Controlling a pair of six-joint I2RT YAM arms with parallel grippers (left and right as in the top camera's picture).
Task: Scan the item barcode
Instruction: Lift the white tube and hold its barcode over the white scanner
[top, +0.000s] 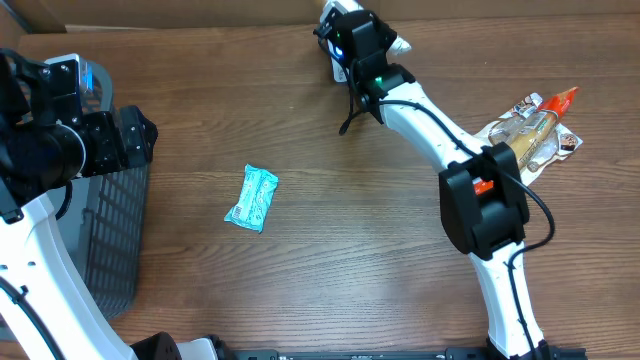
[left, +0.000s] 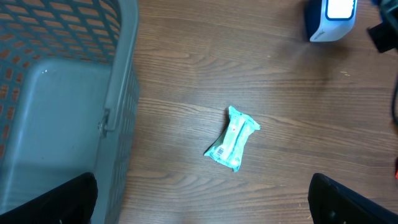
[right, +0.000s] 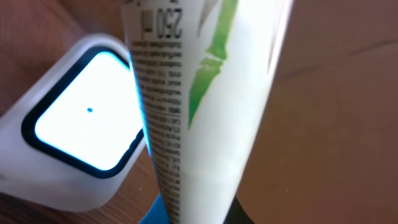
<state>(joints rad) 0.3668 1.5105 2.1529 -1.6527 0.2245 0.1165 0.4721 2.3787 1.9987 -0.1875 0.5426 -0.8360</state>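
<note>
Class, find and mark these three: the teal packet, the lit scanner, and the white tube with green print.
teal packet (top: 251, 198): overhead view, middle of the wrapper.
scanner (right: 81, 124): right wrist view, its lit window.
white tube (right: 211, 137): right wrist view, plain white face beside the print.

Soft even light; scanner (right: 81, 124) glares white, close tube (right: 205, 93) blurred.

White green-printed tube (right: 205, 93), beside lit scanner (right: 81, 124)
</note>
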